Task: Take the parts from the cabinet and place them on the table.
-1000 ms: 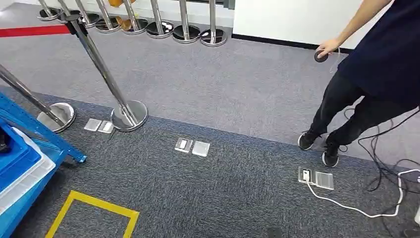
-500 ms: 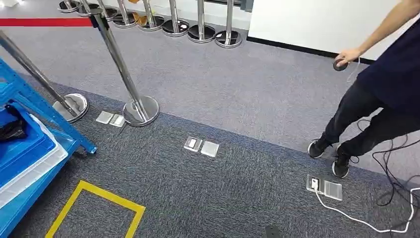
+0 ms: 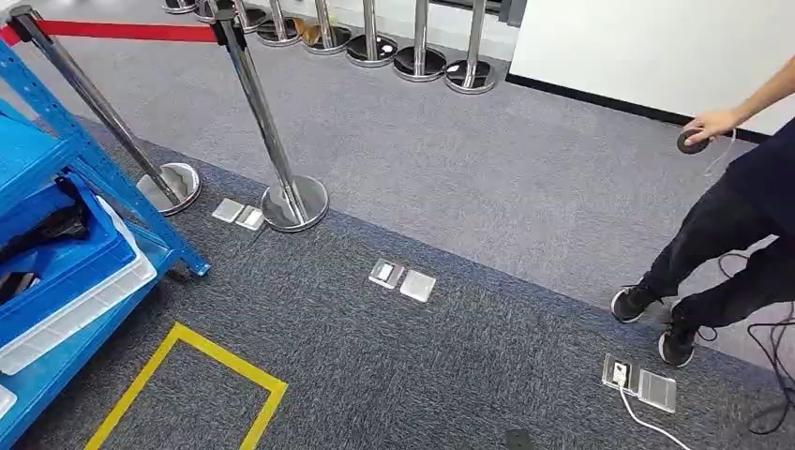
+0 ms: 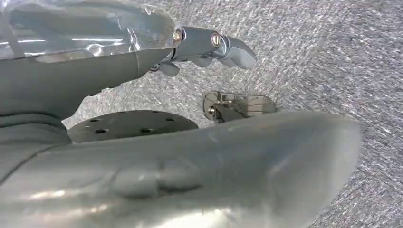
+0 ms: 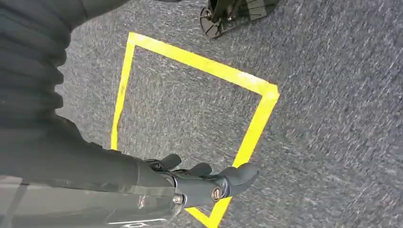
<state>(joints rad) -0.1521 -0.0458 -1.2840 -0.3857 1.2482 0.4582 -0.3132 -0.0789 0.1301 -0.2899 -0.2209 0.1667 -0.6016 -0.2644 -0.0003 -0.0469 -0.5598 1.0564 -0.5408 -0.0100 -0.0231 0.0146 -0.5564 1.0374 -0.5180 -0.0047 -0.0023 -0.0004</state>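
At the far left of the head view stands the blue cabinet [image 3: 56, 272], its shelves carrying blue bins with a white tray edge under one of them. Dark things lie in the bins, the parts [image 3: 56, 225] as far as I can judge, though too small and shadowed to name. They are well off to the robot's left, up on the shelves, not on the floor.

Just in front of the cabinet a yellow taped square [image 3: 187, 394] marks the carpet. Further right come 2 slanted chrome stanchions [image 3: 272, 141] joined by a red belt, then a pair of floor socket plates [image 3: 403, 279]. At the far right a person [image 3: 741, 216] in dark clothes holds a small dark round thing.

Both arms hang toward the carpet. The left hand [image 4: 209, 47] holds nothing, its fingers loosely curled and apart. The right hand [image 5: 204, 183] hangs over a corner of the yellow square, fingers also loosely bent, empty.

The right hand seems nearer the cabinet. No table can be seen here.
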